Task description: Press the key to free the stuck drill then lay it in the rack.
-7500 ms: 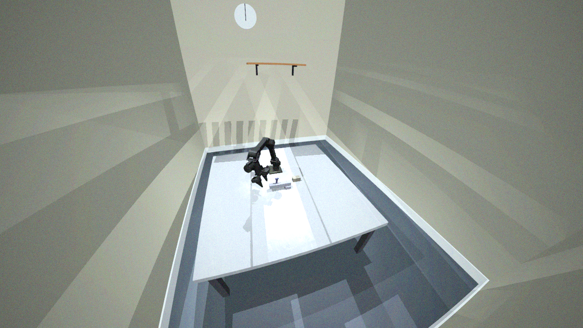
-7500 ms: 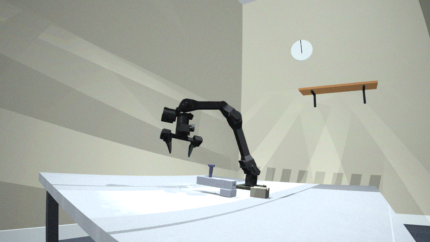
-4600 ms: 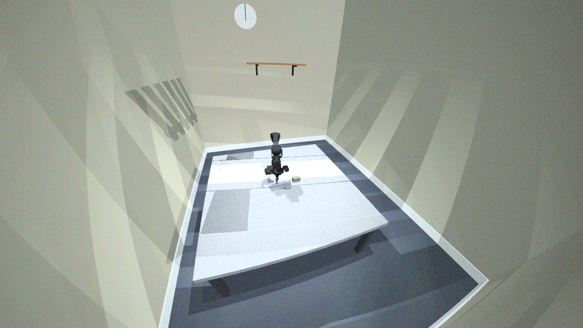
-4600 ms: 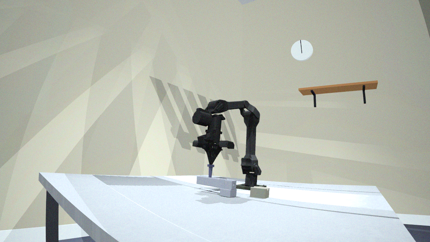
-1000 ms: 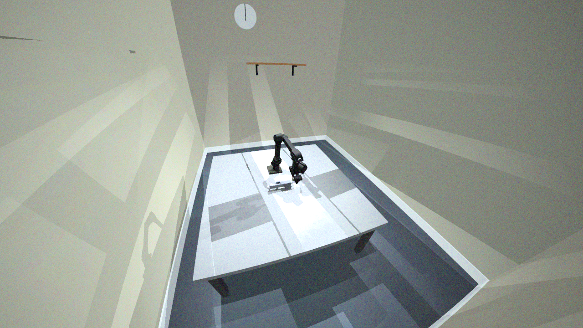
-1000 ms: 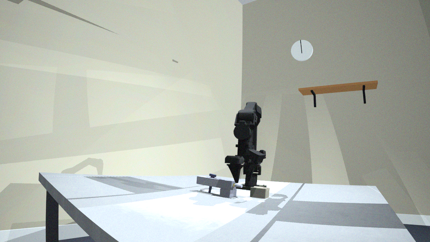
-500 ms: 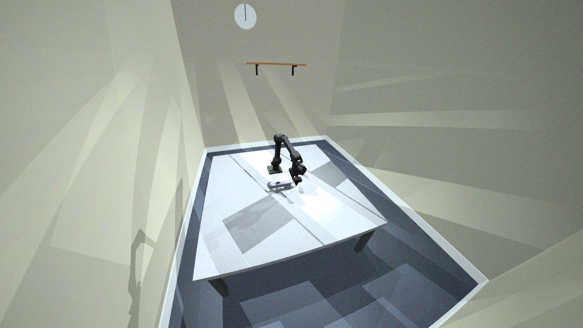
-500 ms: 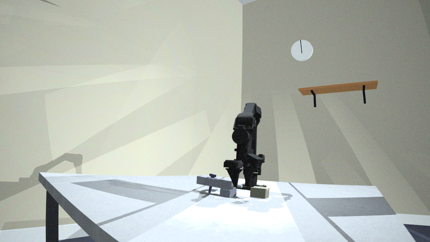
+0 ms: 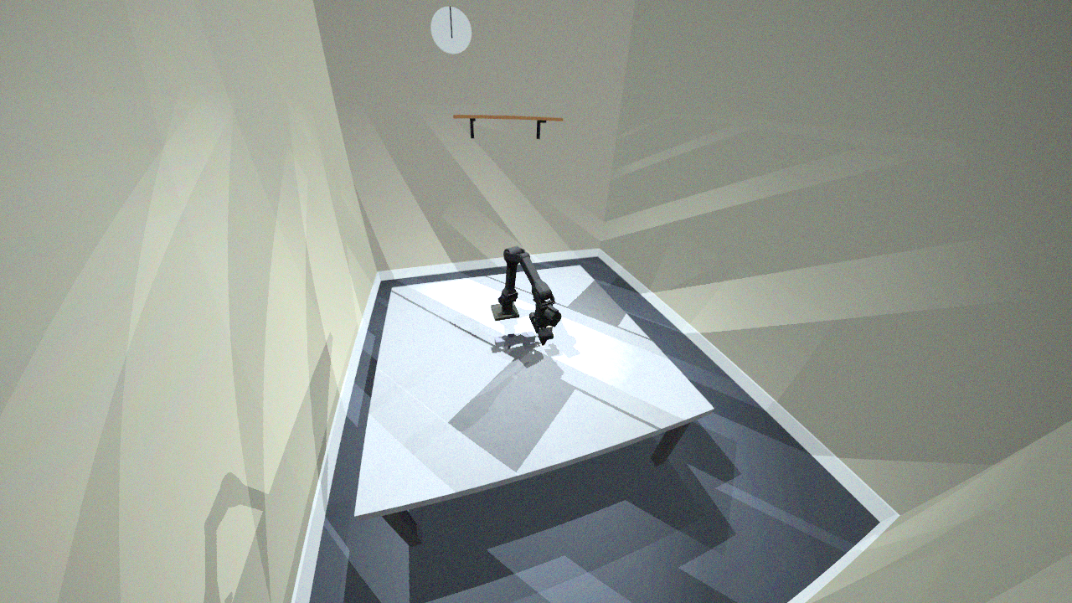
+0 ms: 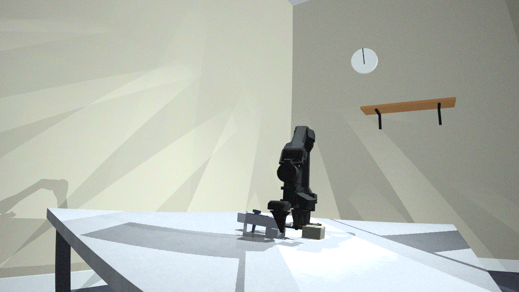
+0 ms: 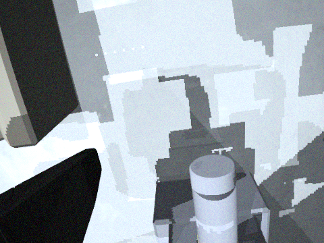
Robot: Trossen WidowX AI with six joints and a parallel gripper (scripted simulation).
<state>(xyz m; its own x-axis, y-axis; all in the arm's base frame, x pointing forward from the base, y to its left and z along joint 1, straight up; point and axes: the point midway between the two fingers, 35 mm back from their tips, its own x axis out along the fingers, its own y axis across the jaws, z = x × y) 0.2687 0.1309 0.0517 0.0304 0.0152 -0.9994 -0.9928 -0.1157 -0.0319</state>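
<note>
A pale cylindrical drill (image 11: 213, 209) (image 10: 289, 224) sticks out of the end of a grey bar-shaped holder (image 10: 250, 219) (image 9: 514, 339). The dark key head (image 10: 256, 211) stands on top of the holder, with a dark stem below it. The beige block-shaped rack (image 10: 312, 232) (image 11: 9, 84) stands on the table beyond the drill's free end. My gripper (image 10: 289, 230) (image 9: 543, 339) is open and empty, with fingers pointing down, low beside the drill end, between holder and rack. Only one black finger shows in the wrist view. The key is not in the wrist view.
The white table (image 9: 420, 420) (image 10: 174, 239) carries everything, with hard shadows and bright patches across it. The arm's base (image 9: 505, 311) stands behind the holder. A wooden shelf (image 9: 507, 117) (image 10: 408, 106) and a round clock (image 9: 450, 46) (image 10: 368, 67) are on the wall.
</note>
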